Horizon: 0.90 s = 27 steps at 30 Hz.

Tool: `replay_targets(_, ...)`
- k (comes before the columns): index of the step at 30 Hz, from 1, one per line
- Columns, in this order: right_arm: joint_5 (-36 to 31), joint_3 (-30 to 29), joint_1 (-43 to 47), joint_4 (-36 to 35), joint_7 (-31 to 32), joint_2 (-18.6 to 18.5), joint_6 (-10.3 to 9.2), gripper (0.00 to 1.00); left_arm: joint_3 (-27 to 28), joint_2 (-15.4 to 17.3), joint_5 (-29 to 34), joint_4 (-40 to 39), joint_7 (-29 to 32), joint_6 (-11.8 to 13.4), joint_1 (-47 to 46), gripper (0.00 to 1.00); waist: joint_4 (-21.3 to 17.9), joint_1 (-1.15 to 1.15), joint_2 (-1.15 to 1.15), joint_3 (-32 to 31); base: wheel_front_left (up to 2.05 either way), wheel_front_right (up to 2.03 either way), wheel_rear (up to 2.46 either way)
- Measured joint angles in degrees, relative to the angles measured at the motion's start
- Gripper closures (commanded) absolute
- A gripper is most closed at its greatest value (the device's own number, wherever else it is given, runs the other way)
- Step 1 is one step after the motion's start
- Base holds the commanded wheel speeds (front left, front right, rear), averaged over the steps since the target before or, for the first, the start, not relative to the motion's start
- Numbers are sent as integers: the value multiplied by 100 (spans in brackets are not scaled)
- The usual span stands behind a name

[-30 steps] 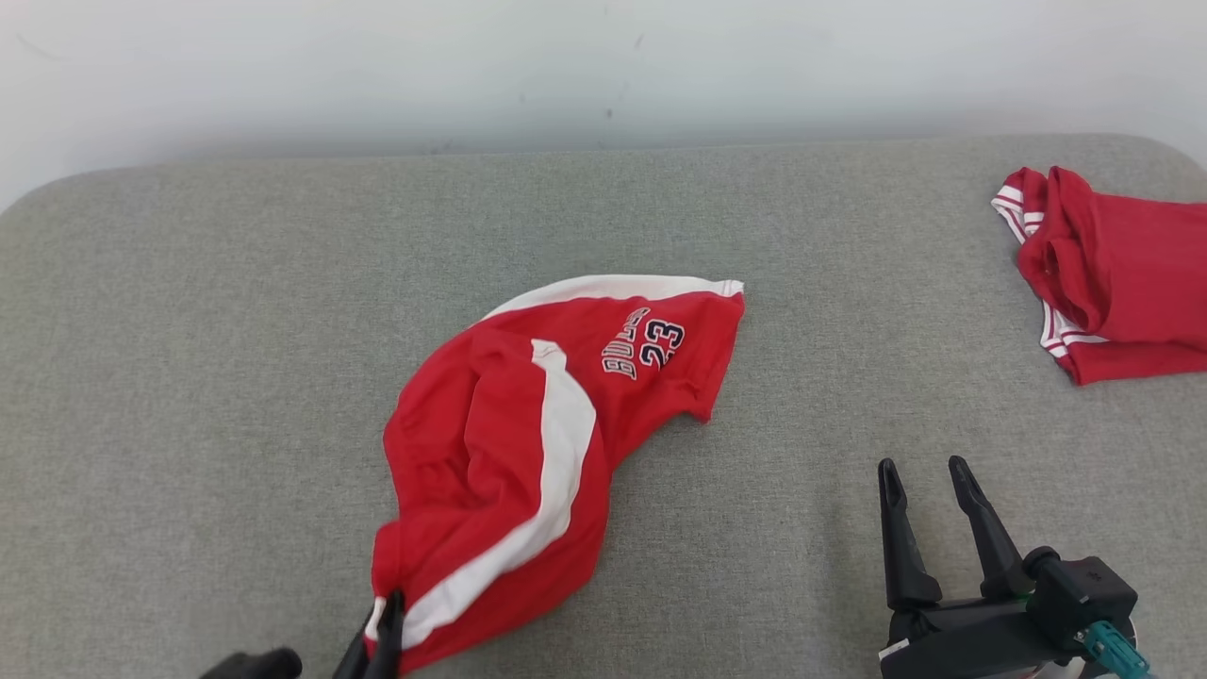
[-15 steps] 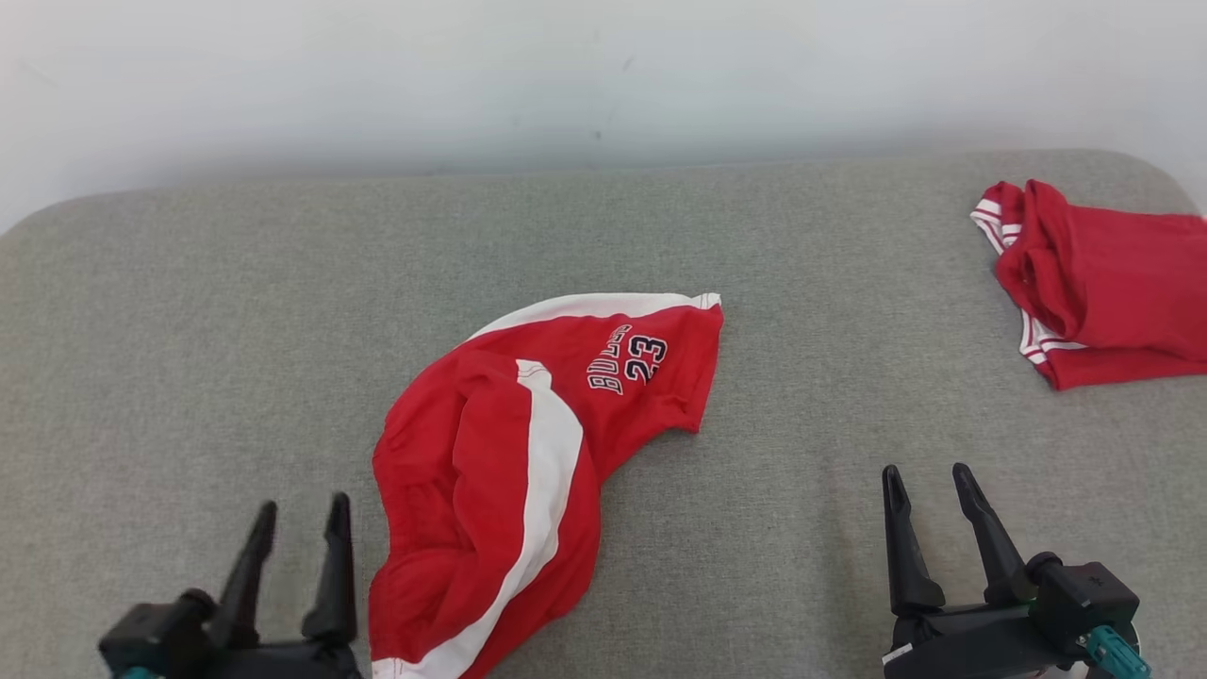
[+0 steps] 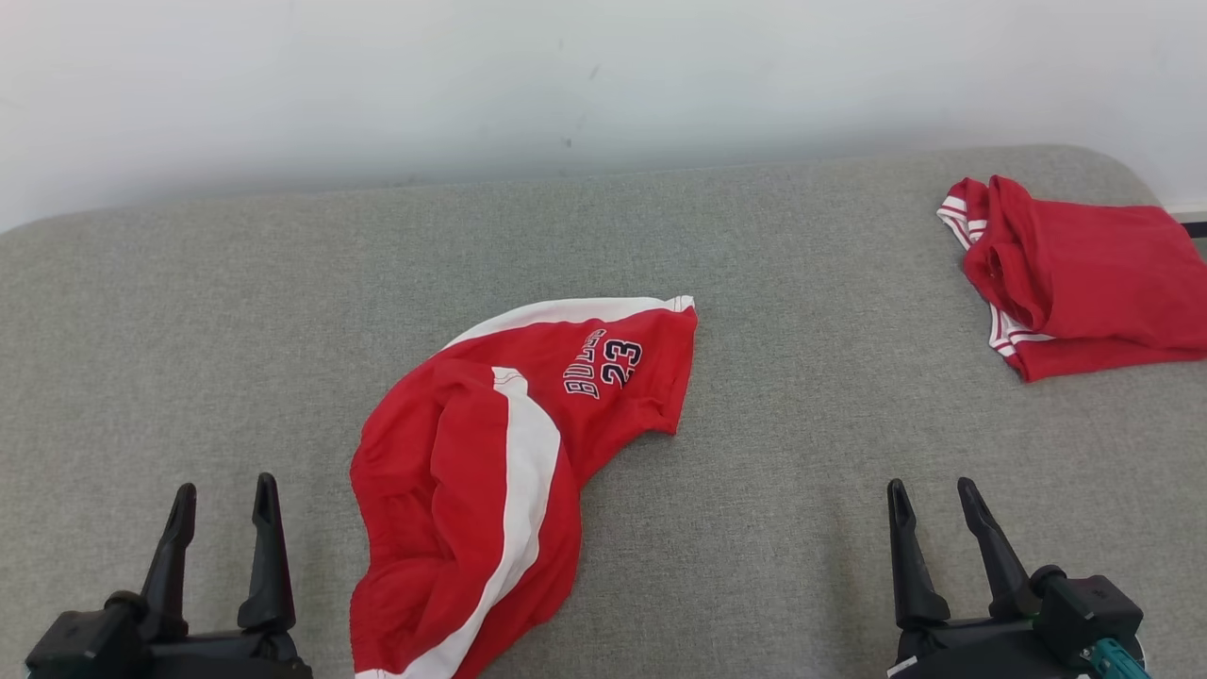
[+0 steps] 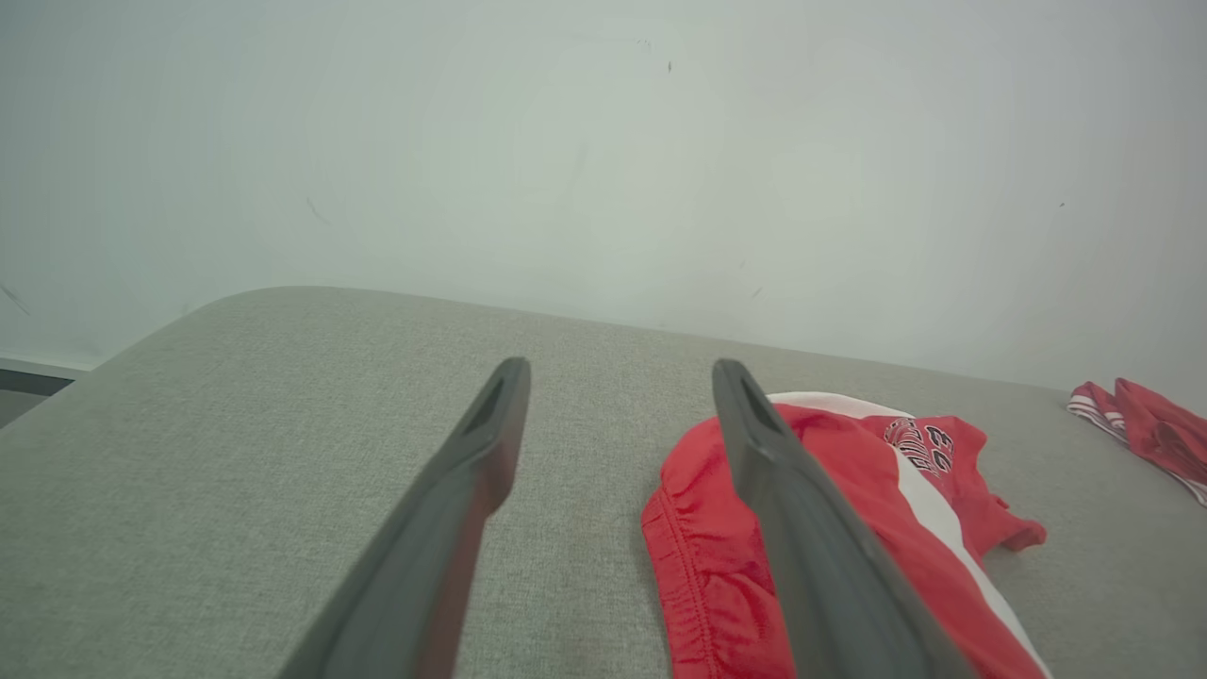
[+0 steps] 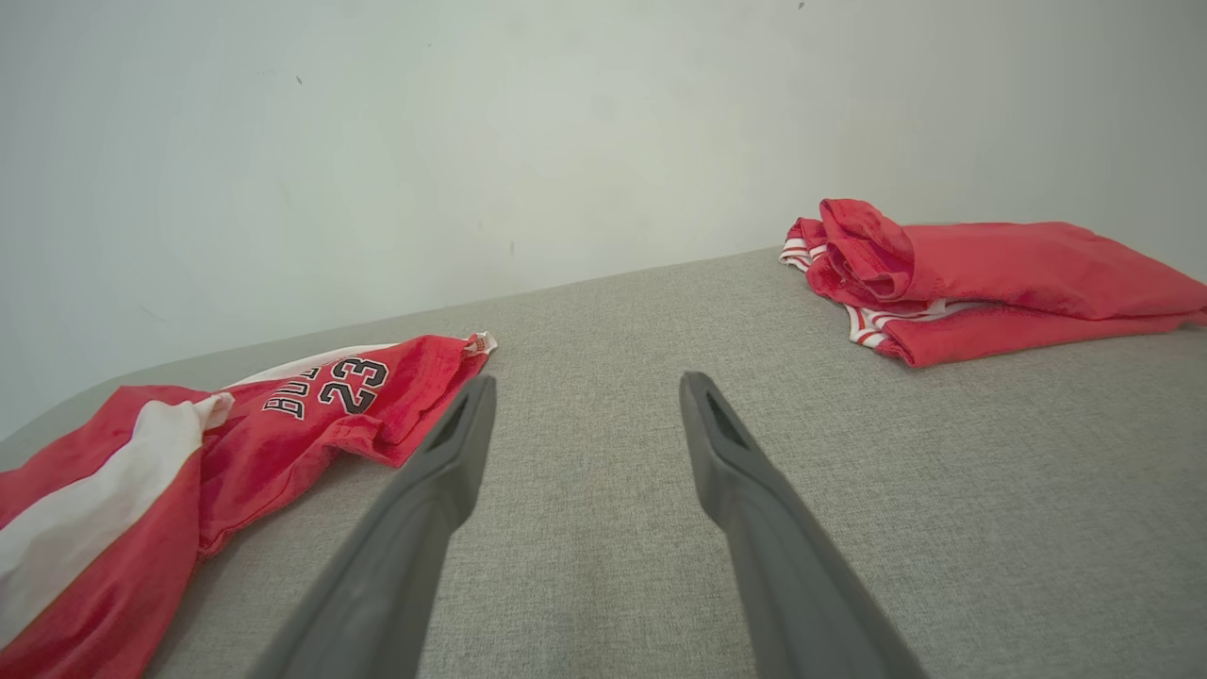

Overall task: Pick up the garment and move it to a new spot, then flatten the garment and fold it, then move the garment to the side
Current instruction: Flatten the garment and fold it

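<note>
Red shorts [image 3: 490, 471] with a white side stripe and "23" print lie crumpled on the grey padded table [image 3: 801, 396], near its middle front. They also show in the left wrist view [image 4: 849, 500] and the right wrist view [image 5: 236, 443]. My left gripper [image 3: 224, 490] stands open at the lower left, just left of the shorts and apart from them, with nothing between its fingers [image 4: 471, 490]. My right gripper [image 3: 932, 490] is open at the lower right over bare fabric, well right of the shorts.
A second red garment [image 3: 1075, 273] with white-striped trim lies folded at the table's far right, also seen in the right wrist view [image 5: 981, 278]. A pale wall [image 3: 603, 75] runs behind the table. The table's rounded left edge [image 4: 141, 339] is well away from my left gripper.
My left gripper let go of the shorts' near corner, opened and moved out to the left. The shorts settled on the table. The camera has shifted slightly.
</note>
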Motion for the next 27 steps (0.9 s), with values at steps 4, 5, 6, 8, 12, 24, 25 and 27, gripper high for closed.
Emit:
replay_targets(4, -8, -25, 21, 23, 0, 0, 0, 0, 168, -135, 123, -4, 0, -103, 29, 0, 6, 0, 0, -12, 0, 0, 0)
replay_targets(5, -18, -23, 25, 37, 0, 0, 0, 0, 204, -155, 145, 0, 0, -137, 29, 0, 14, 0, 0, -15, 0, 0, 0)
replay_targets(6, -20, -20, 25, 56, 0, 0, 0, 0, 230, -174, 182, 9, 0, -149, 29, 0, 27, 0, 0, -18, 0, 0, 0)
replay_targets(8, -27, 20, 21, 80, 0, -5, 0, 0, 276, -212, 234, 27, 0, -194, 27, 0, 58, 0, 0, -24, 0, 0, 0)
replay_targets(12, -29, 222, -138, 200, 0, -90, 0, 0, 287, -276, 290, 64, 0, -238, -4, 0, 164, 0, 0, -25, 0, 0, 0)
replay_targets(24, 214, 1739, -2028, 1368, 456, -302, 0, 0, 96, -397, 310, 179, 0, -279, -132, 0, 773, 1, 0, 60, 0, 0, 0)
replay_targets(25, 250, 1870, -2181, 1495, 485, -307, 0, 0, 85, -399, 301, 204, 0, -279, -153, 0, 838, 1, 0, 73, 0, 0, 0)
replay_targets(27, 364, 2129, -2482, 1769, 539, -312, 0, 0, 35, -409, 266, 247, 0, -280, -218, 0, 974, 1, 0, 106, 0, 0, 0)
